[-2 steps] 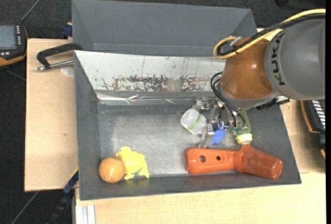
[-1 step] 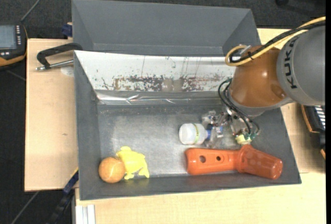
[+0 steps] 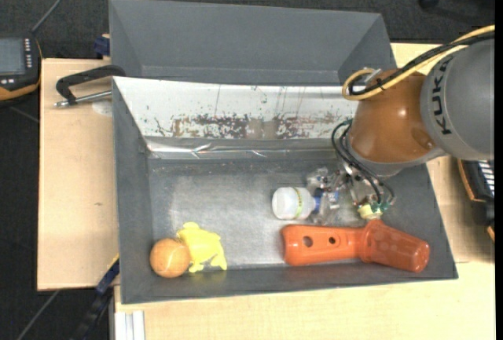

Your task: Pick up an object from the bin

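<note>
My bin (image 3: 130, 197) holds four things: one long orange tool (image 3: 346, 246) at 5 o'clock, one yellow lump (image 3: 203, 248) and one orange ball (image 3: 169, 258) at 7, and one white cap (image 3: 287, 203) just beside my gripper (image 3: 334, 193) at 3. I cannot tell how wide the gripper is. The floor toward 10 lies bare.

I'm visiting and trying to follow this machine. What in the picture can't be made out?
- Camera view: the right side of the white round thing is hidden by the gripper; whether they touch is unclear.
- Camera view: the bin floor below the arm's orange cover is hidden by it.
- Camera view: the yellow thing beside the orange ball is too small to identify.
</note>
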Robot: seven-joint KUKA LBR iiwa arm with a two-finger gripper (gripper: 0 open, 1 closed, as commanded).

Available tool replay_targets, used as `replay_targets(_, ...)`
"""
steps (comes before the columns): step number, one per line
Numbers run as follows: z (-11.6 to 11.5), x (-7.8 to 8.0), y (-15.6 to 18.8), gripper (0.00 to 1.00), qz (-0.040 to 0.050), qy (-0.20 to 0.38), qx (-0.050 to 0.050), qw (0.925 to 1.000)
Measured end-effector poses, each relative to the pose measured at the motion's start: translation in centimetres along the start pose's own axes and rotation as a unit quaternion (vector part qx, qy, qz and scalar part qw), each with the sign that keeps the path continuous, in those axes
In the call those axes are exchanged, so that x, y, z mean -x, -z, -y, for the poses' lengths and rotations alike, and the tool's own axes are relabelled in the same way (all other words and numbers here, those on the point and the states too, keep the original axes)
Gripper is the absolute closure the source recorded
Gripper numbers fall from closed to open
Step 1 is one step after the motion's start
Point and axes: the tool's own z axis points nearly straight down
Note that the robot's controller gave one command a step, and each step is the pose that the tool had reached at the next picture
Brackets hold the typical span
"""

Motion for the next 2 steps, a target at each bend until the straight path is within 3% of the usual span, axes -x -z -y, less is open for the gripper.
replay_targets(1, -0.3, 0.5, 5.3, 1.0, -0.0009, 0.005, 0.0, 1.0)
replay_targets(2, 0.3, 1.9, 6.6, 1.0, 0.0075, 0.001, -0.002, 1.0)
